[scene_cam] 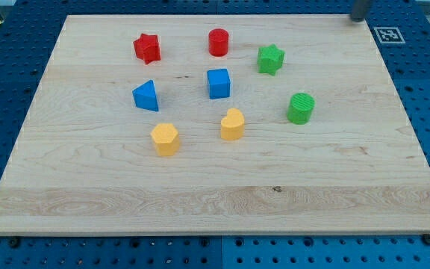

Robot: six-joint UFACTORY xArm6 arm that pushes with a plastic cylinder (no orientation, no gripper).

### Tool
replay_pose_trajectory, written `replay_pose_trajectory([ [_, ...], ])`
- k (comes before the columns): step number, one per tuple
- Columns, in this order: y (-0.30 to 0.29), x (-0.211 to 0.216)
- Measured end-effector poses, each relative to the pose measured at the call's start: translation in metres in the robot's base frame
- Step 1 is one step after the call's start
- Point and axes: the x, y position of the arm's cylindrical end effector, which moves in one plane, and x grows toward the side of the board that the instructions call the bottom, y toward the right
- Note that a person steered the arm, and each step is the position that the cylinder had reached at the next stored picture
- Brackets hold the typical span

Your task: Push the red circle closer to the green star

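Observation:
The red circle (218, 42) stands near the view's top, a little left of the green star (271, 59). A gap of bare wood lies between them. My tip (358, 18) shows at the view's top right corner of the board, far to the right of both blocks and touching none.
A red star (147, 48) lies left of the red circle. A blue cube (219, 83) and a blue triangle (146, 96) sit below. A green circle (301, 108) is at the right. A yellow heart (232, 124) and a yellow hexagon (166, 139) lie lower. The wooden board (215, 202) ends on a blue pegboard.

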Motion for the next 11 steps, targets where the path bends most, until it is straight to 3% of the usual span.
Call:
replay_pose_trajectory([
  [3,-0.257,-0.008],
  [4,-0.265,0.004],
  [5,-0.292,0.067],
  [6,-0.295,0.101],
  [8,-0.264,0.062],
  [11,-0.243,0.094],
])
